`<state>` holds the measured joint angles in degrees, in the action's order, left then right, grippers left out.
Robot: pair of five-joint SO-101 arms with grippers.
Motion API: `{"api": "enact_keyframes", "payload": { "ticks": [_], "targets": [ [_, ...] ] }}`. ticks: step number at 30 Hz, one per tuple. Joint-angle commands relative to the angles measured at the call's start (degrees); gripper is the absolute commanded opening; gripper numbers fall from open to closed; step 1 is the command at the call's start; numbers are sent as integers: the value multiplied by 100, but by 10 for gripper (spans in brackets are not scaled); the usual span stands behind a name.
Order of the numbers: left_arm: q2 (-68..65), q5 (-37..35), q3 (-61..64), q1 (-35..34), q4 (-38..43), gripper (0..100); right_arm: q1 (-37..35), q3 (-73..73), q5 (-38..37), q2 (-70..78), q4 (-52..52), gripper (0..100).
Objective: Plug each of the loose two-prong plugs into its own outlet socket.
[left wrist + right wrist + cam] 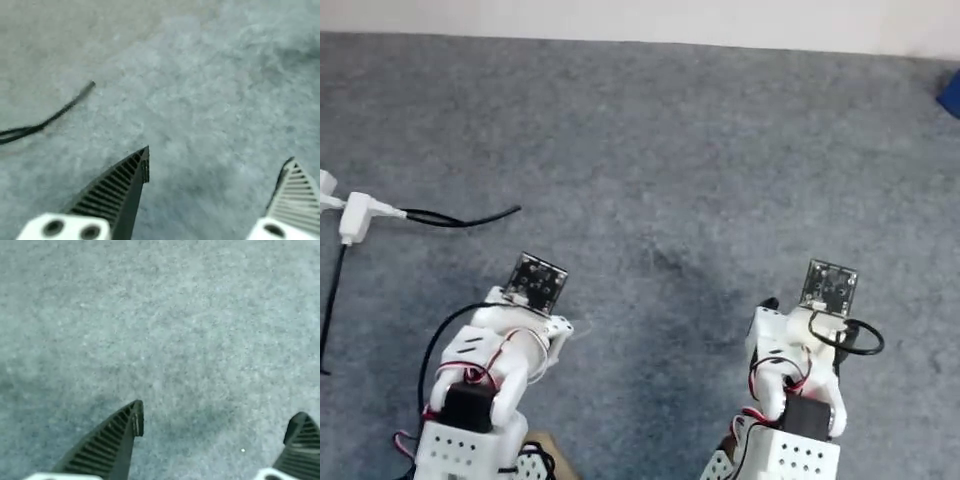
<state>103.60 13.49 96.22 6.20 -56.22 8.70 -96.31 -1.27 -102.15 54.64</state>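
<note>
Left fingers (117, 192) and right fingers (110, 440) wide apart above grey carpet (670, 150); white plug (355, 215) far off

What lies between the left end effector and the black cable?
Bare grey carpet, in the left wrist view; the end effector and cable are apart.

The surface (700, 150) is covered in grey, carpet-like fabric. A white plug (355, 215) lies at its left edge, with a second white piece (325, 188) just beside it. A thin black cable (460, 223) runs from the plug to a free end. Another black cord (332, 300) trails toward the near edge. A blue object (951, 92) sits at the far right.
</note>
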Motion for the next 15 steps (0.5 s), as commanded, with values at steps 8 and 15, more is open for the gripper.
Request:
{"api": "enact_keyframes", "payload": {
  "ticks": [8, 15],
  "targets": [
    [40, -18, 84, -84, -1635, 393, 75, -760, 9, 4, 31, 421],
    [40, -18, 84, -84, -2101, 393, 75, -760, 9, 4, 31, 421]
  ]
}}
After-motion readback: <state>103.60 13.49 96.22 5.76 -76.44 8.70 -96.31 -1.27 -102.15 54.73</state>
